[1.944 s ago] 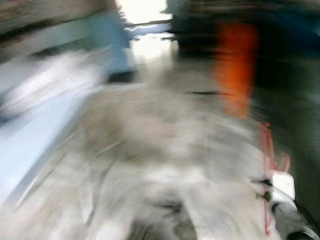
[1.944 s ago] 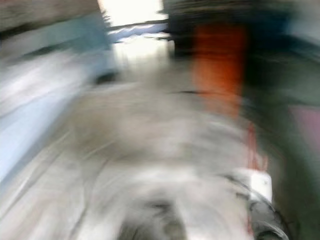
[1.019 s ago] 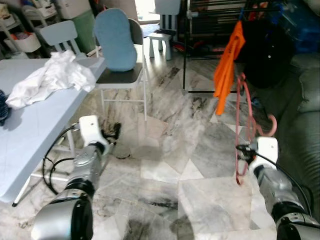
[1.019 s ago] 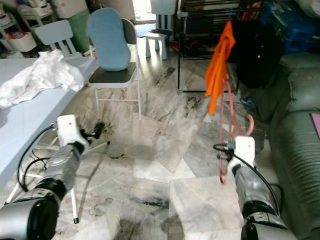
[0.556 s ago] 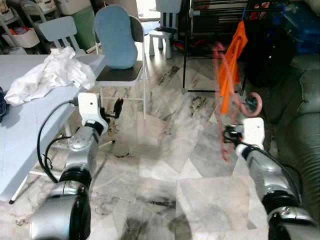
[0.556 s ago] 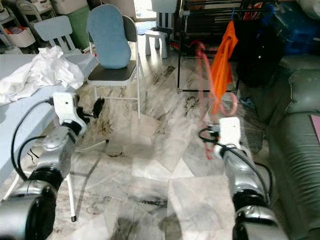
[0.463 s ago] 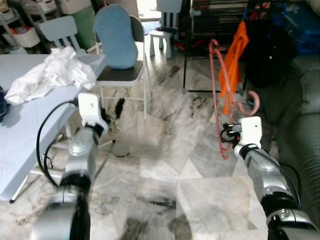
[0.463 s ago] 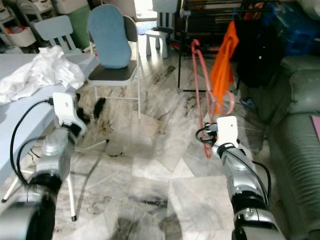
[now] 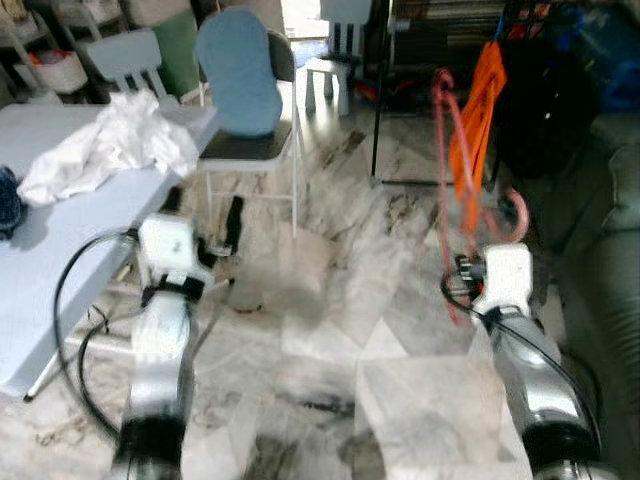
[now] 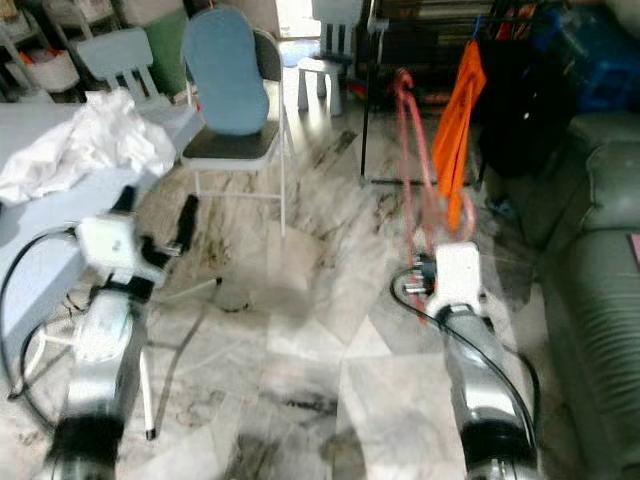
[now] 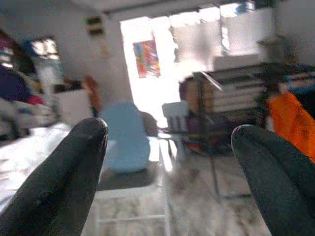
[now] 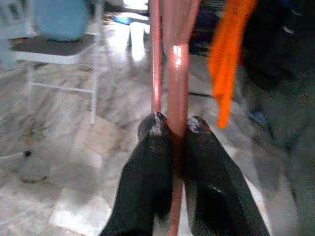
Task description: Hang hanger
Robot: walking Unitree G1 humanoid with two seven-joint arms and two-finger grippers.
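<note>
A pink plastic hanger (image 9: pixel 452 170) stands upright in front of me, its hook (image 9: pixel 512 215) curling to the right. My right gripper (image 12: pixel 171 129) is shut on one of its bars, low at the right above the marble floor. Behind the hanger an orange garment (image 9: pixel 478 95) hangs on a dark clothes rack (image 10: pixel 420 20). My left gripper (image 11: pixel 167 142) is open with nothing between its fingers, raised at the left beside the table (image 9: pixel 60 235).
A crumpled white cloth (image 9: pixel 110 145) lies on the light blue table. A chair with a blue cushion (image 9: pixel 238 70) stands behind it, with small chairs farther back. A grey-green sofa (image 10: pixel 600 250) borders the right side. Marble floor lies open in the middle.
The blur of walking has settled into a steadier view. My right gripper has lifted the hanger from low at the right to upright before the rack. My left arm has risen.
</note>
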